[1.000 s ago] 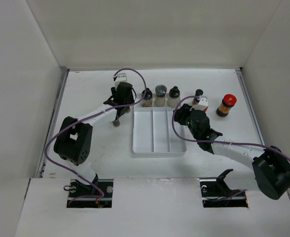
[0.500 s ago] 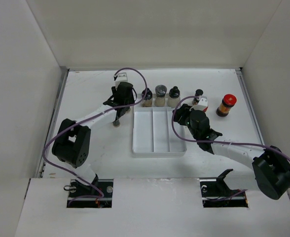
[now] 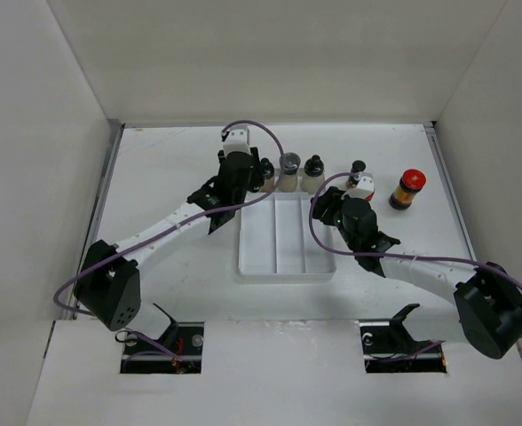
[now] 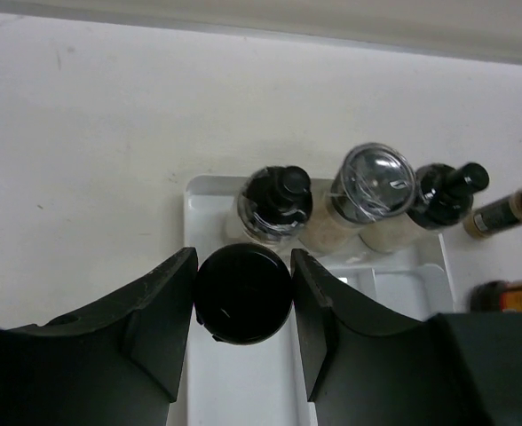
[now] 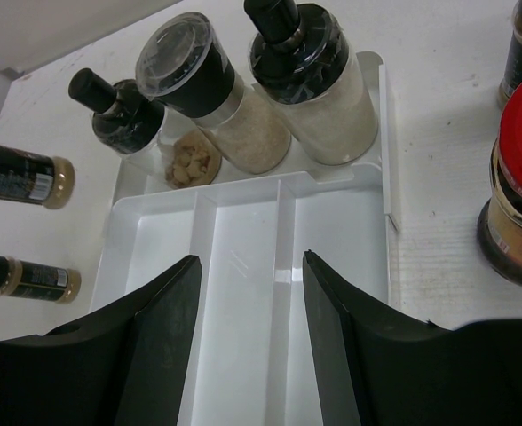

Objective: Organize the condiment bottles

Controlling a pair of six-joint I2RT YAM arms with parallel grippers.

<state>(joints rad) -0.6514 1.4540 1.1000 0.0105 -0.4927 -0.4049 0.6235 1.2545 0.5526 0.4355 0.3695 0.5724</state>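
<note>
Condiment bottles [image 5: 243,115] are what I must put in order, and three of them stand in a row along the far end of the white tray [image 3: 274,253]: a small black-capped shaker [image 4: 274,200] at the left, a grey-lidded jar [image 4: 372,182] in the middle and a wide black-capped shaker [image 5: 310,62] at the right. My left gripper [image 4: 243,257] pinches another black-capped bottle [image 4: 243,297] by its round cap, with both fingers touching the cap's sides. It is over the left compartment of the tray, just on the near side of the small shaker. My right gripper [image 5: 250,259] hangs over the far right corner of the tray with the fingers spread and nothing between them. A red-capped jar [image 5: 518,169] stands near the right side of the tray, and two slim dark vials [image 5: 21,182] are to the right of the tray. I judge these bottles to be light and stiff, but with smooth walls that can slip, and tall enough to tip over. So I think the safest hold is across the cap or just below it, and the setting down should be straight and slow, because the neighbours are very close.
</note>
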